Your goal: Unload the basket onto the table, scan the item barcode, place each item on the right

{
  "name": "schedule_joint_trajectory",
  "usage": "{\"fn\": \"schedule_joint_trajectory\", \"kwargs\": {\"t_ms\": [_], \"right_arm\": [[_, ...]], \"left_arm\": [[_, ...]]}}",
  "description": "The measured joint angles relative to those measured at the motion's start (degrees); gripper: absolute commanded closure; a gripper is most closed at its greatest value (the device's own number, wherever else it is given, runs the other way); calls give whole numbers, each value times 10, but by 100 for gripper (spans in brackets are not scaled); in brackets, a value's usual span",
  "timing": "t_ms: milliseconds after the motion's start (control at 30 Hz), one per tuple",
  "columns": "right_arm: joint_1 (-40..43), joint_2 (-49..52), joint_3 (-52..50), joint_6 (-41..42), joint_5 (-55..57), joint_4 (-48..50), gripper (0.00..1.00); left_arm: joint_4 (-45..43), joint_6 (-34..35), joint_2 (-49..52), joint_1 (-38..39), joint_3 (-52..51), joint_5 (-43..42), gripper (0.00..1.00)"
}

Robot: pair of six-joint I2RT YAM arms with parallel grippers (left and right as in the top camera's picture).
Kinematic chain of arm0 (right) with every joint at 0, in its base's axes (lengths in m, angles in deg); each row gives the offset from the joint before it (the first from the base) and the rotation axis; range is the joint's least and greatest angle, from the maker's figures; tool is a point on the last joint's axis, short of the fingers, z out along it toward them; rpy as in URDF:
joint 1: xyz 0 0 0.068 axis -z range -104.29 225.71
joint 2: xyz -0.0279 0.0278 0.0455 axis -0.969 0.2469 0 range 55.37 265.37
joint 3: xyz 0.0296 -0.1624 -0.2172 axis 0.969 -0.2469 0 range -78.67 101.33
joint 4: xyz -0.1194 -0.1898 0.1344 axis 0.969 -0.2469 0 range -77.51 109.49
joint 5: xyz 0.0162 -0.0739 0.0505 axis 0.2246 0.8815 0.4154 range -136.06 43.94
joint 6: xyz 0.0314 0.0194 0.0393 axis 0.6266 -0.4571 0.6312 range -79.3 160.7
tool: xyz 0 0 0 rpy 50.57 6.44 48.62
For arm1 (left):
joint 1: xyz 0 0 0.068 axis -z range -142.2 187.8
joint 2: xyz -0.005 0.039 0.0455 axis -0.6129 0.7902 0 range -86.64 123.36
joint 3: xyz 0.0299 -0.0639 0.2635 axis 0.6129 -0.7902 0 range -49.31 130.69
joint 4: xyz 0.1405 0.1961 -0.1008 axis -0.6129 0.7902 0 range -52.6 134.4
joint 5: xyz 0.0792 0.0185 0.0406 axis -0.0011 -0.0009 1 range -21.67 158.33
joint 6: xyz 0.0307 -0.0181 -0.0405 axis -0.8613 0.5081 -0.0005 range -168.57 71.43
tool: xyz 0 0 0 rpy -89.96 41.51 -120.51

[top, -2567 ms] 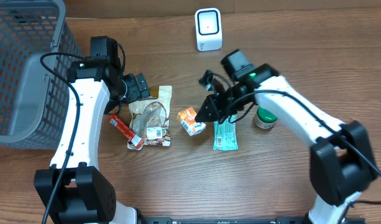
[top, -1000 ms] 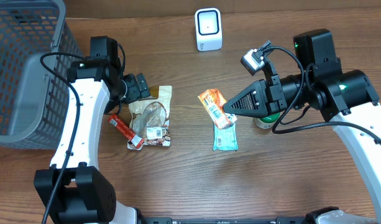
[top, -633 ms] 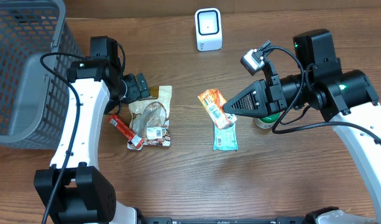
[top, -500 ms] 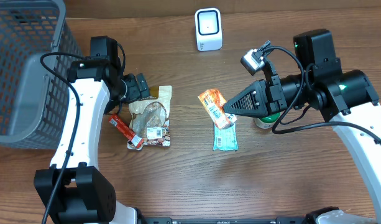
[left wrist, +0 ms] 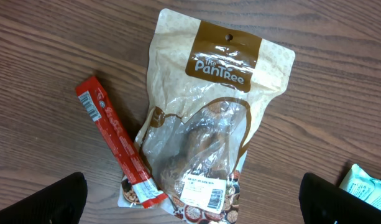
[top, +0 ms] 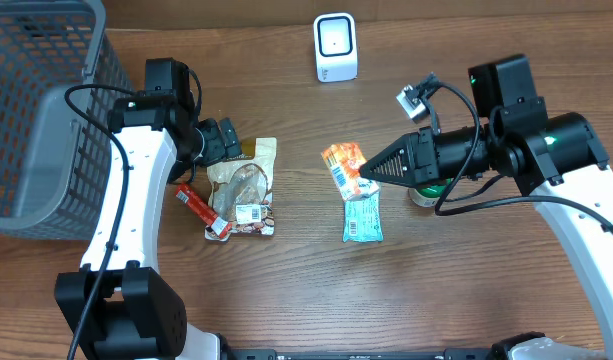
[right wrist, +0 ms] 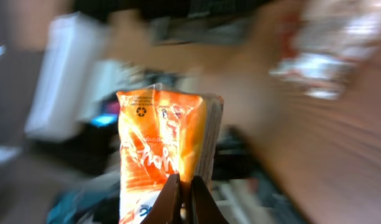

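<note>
An orange snack packet [top: 342,165] hangs above the table, pinched at its edge by my right gripper [top: 367,172]. In the blurred right wrist view the packet [right wrist: 162,146] stands upright, with the gripper [right wrist: 184,200] shut on its lower edge. I cannot make out its barcode. A white scanner [top: 335,47] stands at the back of the table, apart from the packet. My left gripper [top: 222,141] is open and hovers over a tan pouch [left wrist: 209,124]; its fingertips [left wrist: 53,199] are spread wide with nothing between them.
A red stick pack [left wrist: 115,140] lies left of the tan pouch, partly over it. A teal packet [top: 363,218] lies flat under the right gripper, with a green-lidded jar [top: 426,192] beside it. A grey mesh basket [top: 36,120] fills the far left.
The right arm has lifted the orange packet off the table and held it up; in the last half second its wrist turned and the packet shifted slightly. The left arm has not moved.
</note>
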Motion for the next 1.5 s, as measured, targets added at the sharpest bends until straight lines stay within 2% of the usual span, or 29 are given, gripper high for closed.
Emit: {"fn": "schedule_joint_trajectory", "kwargs": {"t_ms": [167, 367, 433, 500, 567, 633, 700, 733, 1233, 1400, 1467, 1500], "right_arm": [[-11, 0, -2, -5, 201, -54, 96], [-19, 0, -9, -8, 334, -70, 96], [-19, 0, -11, -9, 352, -72, 96], [-19, 0, -11, -8, 364, -72, 86], [-19, 0, -12, -9, 371, -72, 85], [-19, 0, -12, -10, 375, -72, 85], [-19, 0, -12, -10, 379, -72, 96], [-19, 0, -12, -9, 380, -72, 96], [-19, 0, -12, -13, 383, -47, 96], [-19, 0, -12, -8, 425, -66, 85], [-19, 0, -12, 16, 474, -98, 69], [-18, 0, -12, 31, 508, -118, 58]], "left_arm": [[0, 0, 0, 0, 0, 0, 0], [0, 0, 0, 0, 0, 0, 0], [0, 0, 0, 0, 0, 0, 0], [0, 0, 0, 0, 0, 0, 0], [0, 0, 0, 0, 0, 0, 0], [0, 0, 0, 0, 0, 0, 0], [0, 0, 0, 0, 0, 0, 0], [0, 0, 0, 0, 0, 0, 0], [0, 0, 0, 0, 0, 0, 0], [0, 0, 0, 0, 0, 0, 0], [0, 0, 0, 0, 0, 0, 0], [0, 0, 0, 0, 0, 0, 0]]}}
